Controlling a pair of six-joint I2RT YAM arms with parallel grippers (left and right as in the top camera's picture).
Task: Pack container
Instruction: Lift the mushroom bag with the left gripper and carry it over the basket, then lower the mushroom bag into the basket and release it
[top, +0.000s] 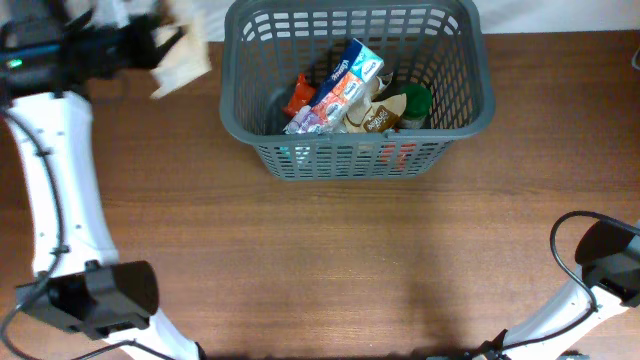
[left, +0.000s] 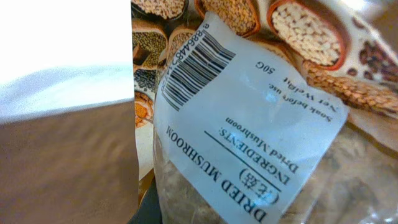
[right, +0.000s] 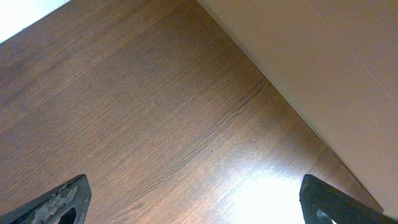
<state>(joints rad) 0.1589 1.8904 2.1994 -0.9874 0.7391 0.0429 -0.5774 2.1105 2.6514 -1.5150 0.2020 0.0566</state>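
1. Basket (top: 350, 158): dark grey plastic, rectangular, with slotted lattice walls. It stands at the middle of the wooden counter's (top: 330, 270) far edge.
2. Left hand (top: 163, 45): near the far left corner, clenched on a crinkled clear packet (left: 249, 124) labelled dried mushroom.
3. Right hand (right: 193, 208): released, with its fingers wide apart over the wood grain.

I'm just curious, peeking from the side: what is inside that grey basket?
The basket holds a long blue and orange box, a red packet, a green-topped item and a brown-labelled packet. Whatever lies beneath them is covered.
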